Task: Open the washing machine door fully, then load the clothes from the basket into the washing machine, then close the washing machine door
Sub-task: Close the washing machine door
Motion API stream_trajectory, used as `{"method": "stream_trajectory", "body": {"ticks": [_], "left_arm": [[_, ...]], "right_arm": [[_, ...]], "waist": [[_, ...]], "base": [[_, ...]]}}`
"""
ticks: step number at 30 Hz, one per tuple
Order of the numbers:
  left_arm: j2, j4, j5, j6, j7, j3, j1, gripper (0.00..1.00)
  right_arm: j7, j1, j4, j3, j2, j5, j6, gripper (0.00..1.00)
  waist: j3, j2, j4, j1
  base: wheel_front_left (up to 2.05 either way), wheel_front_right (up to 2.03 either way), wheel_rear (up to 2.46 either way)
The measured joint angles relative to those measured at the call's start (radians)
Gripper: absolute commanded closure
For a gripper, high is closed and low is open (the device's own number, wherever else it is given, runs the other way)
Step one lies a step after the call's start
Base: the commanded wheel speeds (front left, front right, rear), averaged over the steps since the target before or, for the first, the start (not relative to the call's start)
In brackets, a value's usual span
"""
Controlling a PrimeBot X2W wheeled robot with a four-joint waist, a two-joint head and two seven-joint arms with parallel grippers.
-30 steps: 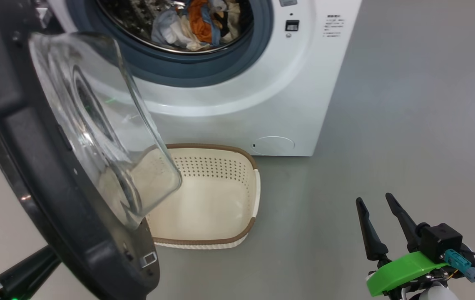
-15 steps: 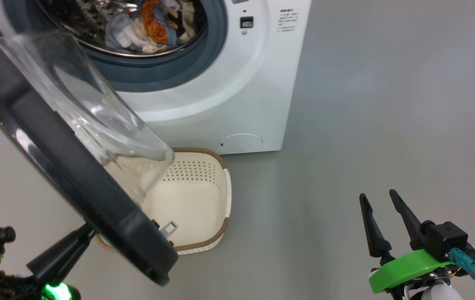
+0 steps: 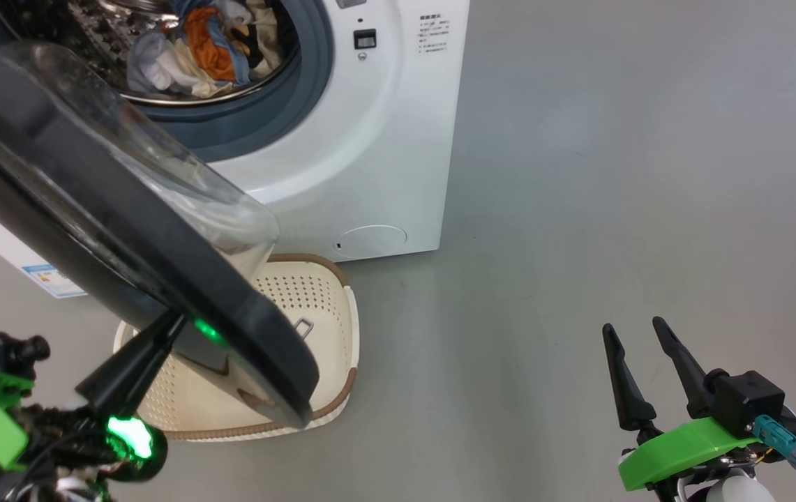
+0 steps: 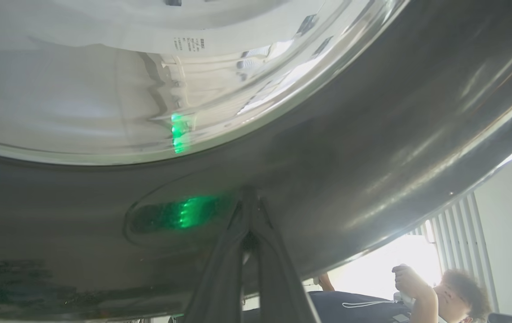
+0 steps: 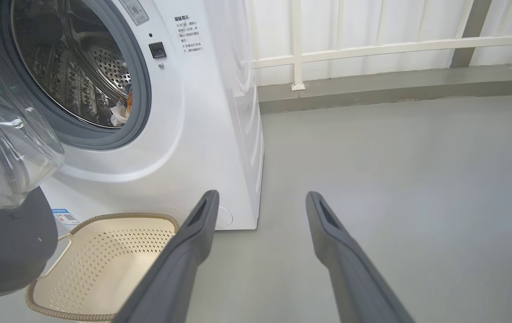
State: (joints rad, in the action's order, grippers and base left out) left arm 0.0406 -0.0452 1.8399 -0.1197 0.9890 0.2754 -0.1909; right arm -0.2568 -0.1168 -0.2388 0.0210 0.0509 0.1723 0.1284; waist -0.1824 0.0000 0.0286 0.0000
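Grey floor (image 3: 579, 209), white railing (image 5: 372, 47) behind. Half-swung door (image 3: 91, 230) hangs over the basket (image 3: 333, 307), hinged at the washer (image 3: 384, 139). L gripper (image 3: 169, 324) is pinched shut, tips on the door's black outer face, so the push runs fwd toward the opening. R gripper (image 3: 632, 326) is spread, holding nothing, well apart; clothes (image 3: 195, 49) lie in the drum (image 5: 80, 76).

your left pincer (image 3: 166, 326): low left, fingers pinched together, angled up and to the right. your right pincer (image 3: 632, 326): low right, fingers spread wide, pointing up.
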Motion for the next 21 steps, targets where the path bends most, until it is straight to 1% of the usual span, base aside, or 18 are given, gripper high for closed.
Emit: {"method": "stream_trajectory", "body": {"ticks": [6,16,21], "left_arm": [[-0.002,-0.016,-0.010,-0.001,-0.071,-0.024,-0.053,1.00],[-0.003,-0.039,-0.010,-0.004,-0.160,-0.121,-0.130,1.00],[-0.004,-0.048,-0.031,-0.004,-0.245,-0.150,-0.195,1.00]], "right_arm": [[0.000,0.000,-0.001,-0.002,0.000,0.000,0.000,0.00],[0.000,-0.001,-0.001,-0.008,0.000,0.000,0.000,0.00],[0.000,-0.004,-0.006,-0.016,0.000,0.000,0.000,0.00]], "waist": [[-0.002,0.0000,0.008,0.0000],[-0.022,0.0000,0.010,0.0000],[-0.040,0.0000,0.015,0.0000]], "base": [[0.00,0.00,0.00],[0.00,0.00,0.00],[0.00,0.00,0.00]]}}
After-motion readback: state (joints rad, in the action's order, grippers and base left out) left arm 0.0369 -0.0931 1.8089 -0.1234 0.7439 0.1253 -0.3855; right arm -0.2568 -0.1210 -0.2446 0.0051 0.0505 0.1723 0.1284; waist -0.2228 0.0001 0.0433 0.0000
